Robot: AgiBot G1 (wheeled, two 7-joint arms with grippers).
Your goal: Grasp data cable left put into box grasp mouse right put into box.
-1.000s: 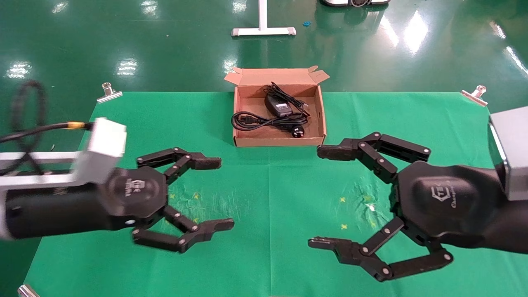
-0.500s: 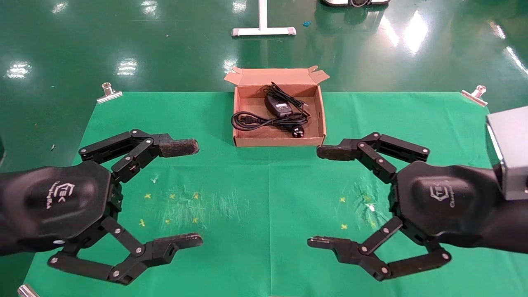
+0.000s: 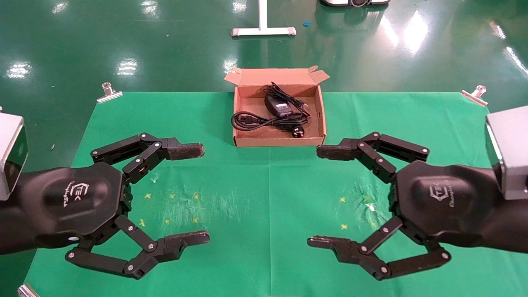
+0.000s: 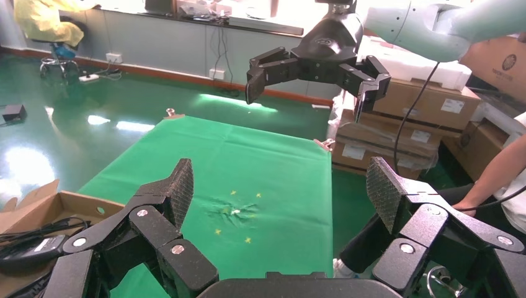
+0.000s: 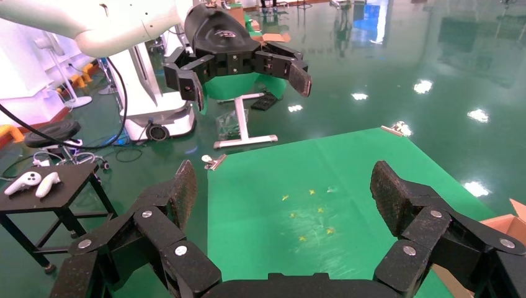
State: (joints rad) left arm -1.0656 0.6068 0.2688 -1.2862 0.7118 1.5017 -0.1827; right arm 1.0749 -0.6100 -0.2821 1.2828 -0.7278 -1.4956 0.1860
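The left gripper (image 3: 198, 194) is seen in the lower left of the head view, carried on a black wrist that enters from the left edge, its two fingers spread wide and pointed toward the frame's centre. The right gripper (image 3: 317, 196) is mirrored in the lower right, reached in from the right edge, its fingers likewise held far apart. Nothing is held between either pair of fingers. In the left wrist view, the left gripper's (image 4: 282, 189) textured pads (image 4: 183, 184) are shown well apart, with the right gripper (image 4: 310, 77) seen farther off, open-fingered, in the upper centre.
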